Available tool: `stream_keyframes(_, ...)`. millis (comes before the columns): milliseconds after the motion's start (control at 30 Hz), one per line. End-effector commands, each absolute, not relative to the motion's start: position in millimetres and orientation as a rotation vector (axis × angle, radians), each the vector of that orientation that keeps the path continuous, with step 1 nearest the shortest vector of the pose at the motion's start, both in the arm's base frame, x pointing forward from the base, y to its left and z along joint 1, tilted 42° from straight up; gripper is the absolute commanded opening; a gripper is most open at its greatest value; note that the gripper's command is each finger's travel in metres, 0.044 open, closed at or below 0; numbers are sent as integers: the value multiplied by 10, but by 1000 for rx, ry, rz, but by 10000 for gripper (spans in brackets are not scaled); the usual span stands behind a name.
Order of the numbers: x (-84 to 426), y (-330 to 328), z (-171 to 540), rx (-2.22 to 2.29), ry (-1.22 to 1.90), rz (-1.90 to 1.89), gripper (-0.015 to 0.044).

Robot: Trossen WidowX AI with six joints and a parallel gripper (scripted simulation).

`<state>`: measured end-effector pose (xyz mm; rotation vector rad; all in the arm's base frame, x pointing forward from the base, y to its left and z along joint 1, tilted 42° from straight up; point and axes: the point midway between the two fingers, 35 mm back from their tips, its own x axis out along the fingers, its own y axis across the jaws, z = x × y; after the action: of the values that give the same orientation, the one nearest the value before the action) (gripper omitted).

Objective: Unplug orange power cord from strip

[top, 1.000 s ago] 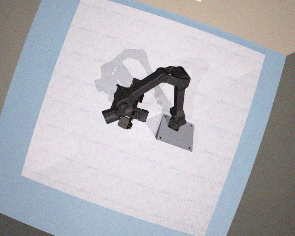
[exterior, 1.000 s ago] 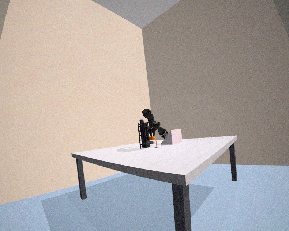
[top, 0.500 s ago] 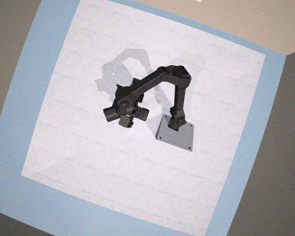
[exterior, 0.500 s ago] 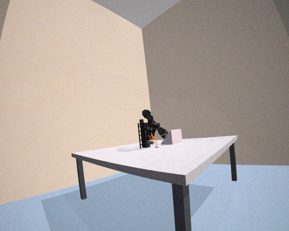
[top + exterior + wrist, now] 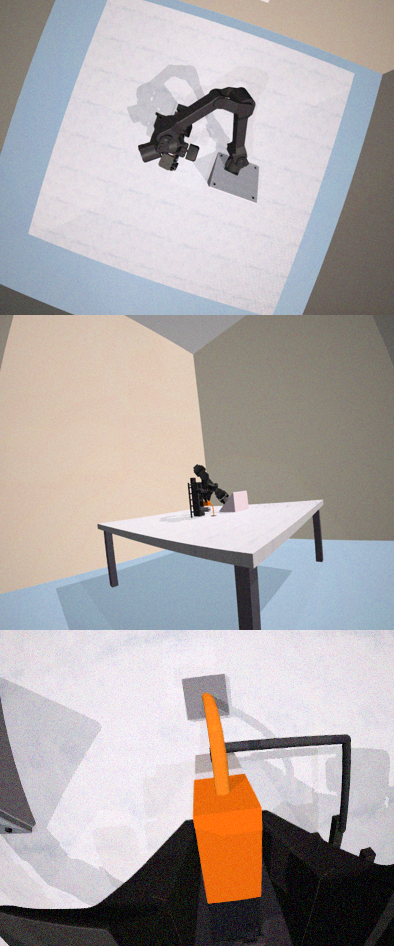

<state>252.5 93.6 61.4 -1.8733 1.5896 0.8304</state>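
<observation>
The orange plug (image 5: 230, 855) (image 5: 206, 503) is a block between my fingertips. My gripper (image 5: 227, 824) is shut on it, with a black finger against each side. Its orange cord (image 5: 216, 740) (image 5: 212, 508) runs from the plug's far end to a small grey block (image 5: 195, 705) on the table. A second grey piece (image 5: 210, 763) shows just behind the plug in the wrist view. It may be part of the power strip, which is mostly hidden. I cannot tell whether the plug is seated in it. In the top view the arm hides nearly all of this.
A black upright tower with a ladder-like rack (image 5: 189, 500) stands beside the plug. A thin black bar (image 5: 290, 742) bends around the right side in the wrist view. The arm's wedge-shaped base (image 5: 236, 187) (image 5: 240, 501) stands on the white table (image 5: 147, 236) (image 5: 210, 538).
</observation>
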Motion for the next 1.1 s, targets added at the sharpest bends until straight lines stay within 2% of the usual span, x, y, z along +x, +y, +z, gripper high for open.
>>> stream_keyframes(0, 2523, 941, 615, -1874, 1590, 832, 0)
stream_keyframes(1067, 2471, 1333, 325, -1873, 1585, 836, 0)
